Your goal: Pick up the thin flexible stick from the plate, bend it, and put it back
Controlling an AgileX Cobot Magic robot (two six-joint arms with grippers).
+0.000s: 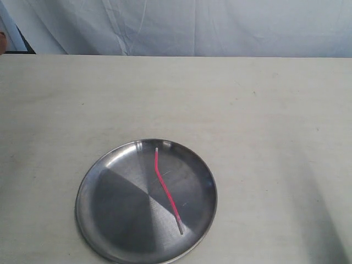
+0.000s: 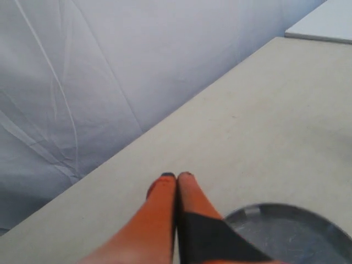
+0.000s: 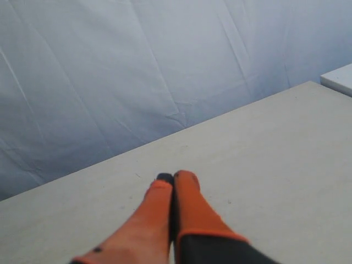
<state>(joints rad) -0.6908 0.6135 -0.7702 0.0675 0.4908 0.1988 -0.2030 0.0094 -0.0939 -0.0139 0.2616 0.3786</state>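
You have both claws pressed fully together and holding nothing. Your left claw (image 2: pixel 176 176) shows its two orange fingers (image 2: pixel 159 220) meeting tip to tip, with no gap between them, poised over the pale table (image 2: pixel 275 121). Just beside that claw, near the base of its fingers, you can see part of the rim of the plate (image 2: pixel 286 212); the claw does not touch it, and the tips point away from the dish toward the far edge of the table and the grey cloth backdrop (image 2: pixel 82 82). Your right claw (image 3: pixel 174 177) is the same: orange fingers (image 3: pixel 192 209) closed against each other, nothing between them, over bare table with the cloth beyond its tips. No part of the dish appears near that claw in its own view. Only a bit of your left claw appears in the exterior view, at the upper left edge, so you cannot judge from there how high they sit. In that view the plate (image 1: pixel 99 181) rests flat on the table, and the thin flexible stick (image 1: pixel 166 190) lies inside it, on the half nearer your right arm. The stick is pink-red with pale ends and has a slight kink toward one end, so it is not quite straight. It lies wholly within the rim, apart from both claws.
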